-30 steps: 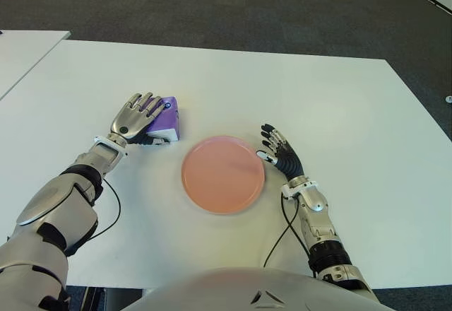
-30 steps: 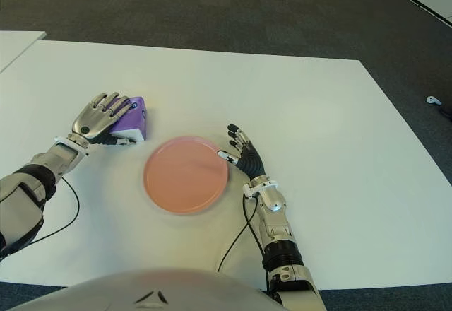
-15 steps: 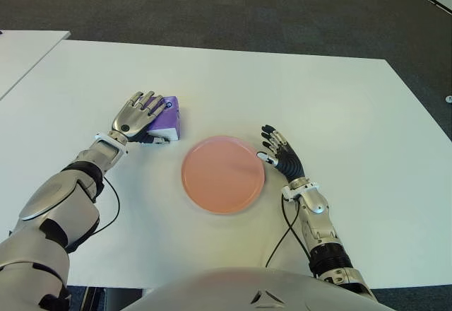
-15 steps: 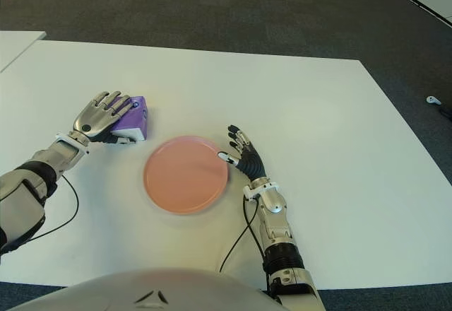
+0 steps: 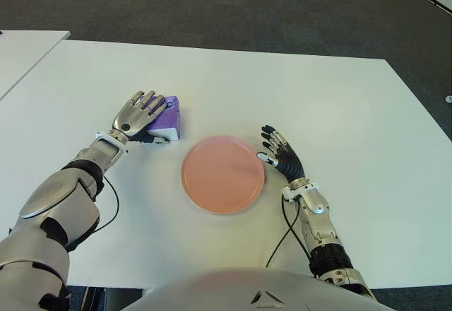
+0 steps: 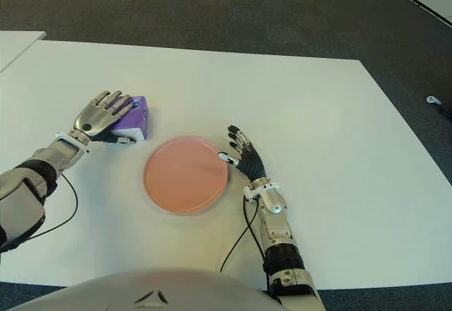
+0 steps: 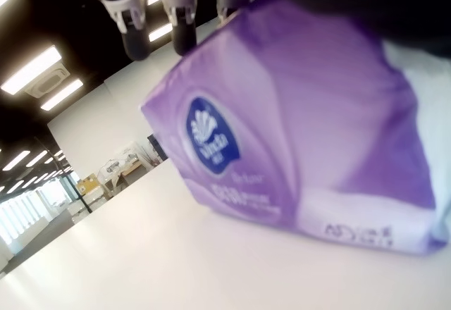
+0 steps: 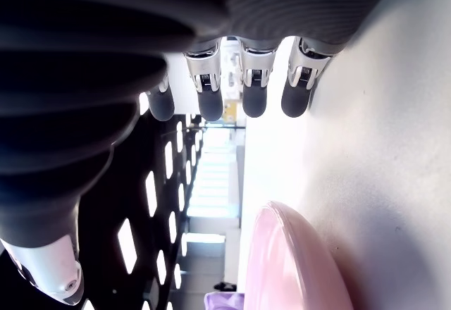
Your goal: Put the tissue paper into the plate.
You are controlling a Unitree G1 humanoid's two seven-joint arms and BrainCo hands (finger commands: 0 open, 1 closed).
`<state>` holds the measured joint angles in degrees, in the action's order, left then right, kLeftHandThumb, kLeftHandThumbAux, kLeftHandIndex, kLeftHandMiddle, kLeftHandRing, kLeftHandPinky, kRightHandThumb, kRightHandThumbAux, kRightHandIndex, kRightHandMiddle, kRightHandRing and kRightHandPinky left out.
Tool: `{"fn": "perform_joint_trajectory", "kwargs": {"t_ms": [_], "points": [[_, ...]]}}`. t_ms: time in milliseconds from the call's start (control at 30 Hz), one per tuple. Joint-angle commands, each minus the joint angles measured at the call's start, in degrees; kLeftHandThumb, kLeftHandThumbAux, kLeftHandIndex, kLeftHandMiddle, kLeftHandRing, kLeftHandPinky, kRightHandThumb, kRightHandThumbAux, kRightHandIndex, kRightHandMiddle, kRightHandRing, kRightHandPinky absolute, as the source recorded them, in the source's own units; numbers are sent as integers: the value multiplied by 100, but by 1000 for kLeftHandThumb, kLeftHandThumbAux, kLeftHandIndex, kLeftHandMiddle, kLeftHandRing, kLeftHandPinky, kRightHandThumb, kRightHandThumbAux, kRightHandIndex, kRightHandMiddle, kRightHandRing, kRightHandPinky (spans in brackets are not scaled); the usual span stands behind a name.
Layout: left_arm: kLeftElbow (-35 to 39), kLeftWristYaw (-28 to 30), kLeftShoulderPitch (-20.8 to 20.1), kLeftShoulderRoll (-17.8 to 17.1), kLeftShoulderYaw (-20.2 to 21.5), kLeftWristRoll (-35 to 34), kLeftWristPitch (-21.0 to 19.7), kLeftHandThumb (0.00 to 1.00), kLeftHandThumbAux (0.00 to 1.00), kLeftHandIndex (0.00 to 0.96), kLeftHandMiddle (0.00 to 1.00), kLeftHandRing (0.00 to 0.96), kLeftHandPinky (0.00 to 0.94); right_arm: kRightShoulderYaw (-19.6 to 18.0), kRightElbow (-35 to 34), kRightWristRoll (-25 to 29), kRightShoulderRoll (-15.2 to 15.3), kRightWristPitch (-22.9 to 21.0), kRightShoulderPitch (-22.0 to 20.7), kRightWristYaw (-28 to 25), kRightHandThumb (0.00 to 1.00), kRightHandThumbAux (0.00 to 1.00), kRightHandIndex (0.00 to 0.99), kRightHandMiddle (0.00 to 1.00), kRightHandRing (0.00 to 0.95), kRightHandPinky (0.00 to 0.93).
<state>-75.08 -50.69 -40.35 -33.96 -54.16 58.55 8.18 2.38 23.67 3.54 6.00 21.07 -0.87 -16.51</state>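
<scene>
The tissue paper is a purple pack (image 5: pixel 168 119) lying on the white table (image 5: pixel 339 106), to the left of and a little beyond the pink plate (image 5: pixel 222 174). My left hand (image 5: pixel 143 104) lies over the pack's left side. In the left wrist view its fingers (image 7: pixel 184 21) reach straight past the pack (image 7: pixel 296 134), not curled round it. The plate holds nothing. My right hand (image 5: pixel 277 150) is beside the plate's right rim, fingers spread and holding nothing; its wrist view shows the fingers (image 8: pixel 254 91) and the plate's edge (image 8: pixel 296 268).
A second white table (image 5: pixel 21 49) stands at the far left across a narrow gap. Dark carpet lies beyond the far edge. Black cables (image 5: pixel 280 232) trail from both forearms across the near part of the table. A small white object (image 6: pixel 432 100) lies on the floor at right.
</scene>
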Motion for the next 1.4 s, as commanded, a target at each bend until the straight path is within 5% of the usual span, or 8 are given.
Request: {"fn": "perform_joint_trajectory", "kwargs": {"t_ms": [33, 200, 367, 800, 1400], "points": [[-345, 1232, 585, 286, -130, 83, 368, 659, 453, 314, 347, 354, 418, 131, 735, -66, -8, -1136, 1025, -38, 6, 671, 0, 0, 0, 0], [-343, 1663, 617, 342, 32, -153, 500, 717, 657, 415, 618, 634, 694, 131, 755, -66, -7, -1148, 1009, -35, 7, 671, 0, 0, 0, 0], [-336, 2110, 673, 392, 357, -558, 692, 730, 684, 430, 717, 735, 789, 126, 782, -65, -3, -1145, 991, -31, 7, 672, 0, 0, 0, 0], [-299, 2636, 724, 538, 707, -979, 791, 745, 692, 444, 815, 818, 834, 126, 767, -41, -19, -1157, 988, -11, 11, 677, 0, 0, 0, 0], [-259, 2419, 822, 610, 874, -1077, 805, 747, 696, 444, 833, 831, 820, 125, 757, -36, -49, -1134, 974, 24, 6, 684, 0, 0, 0, 0]]}}
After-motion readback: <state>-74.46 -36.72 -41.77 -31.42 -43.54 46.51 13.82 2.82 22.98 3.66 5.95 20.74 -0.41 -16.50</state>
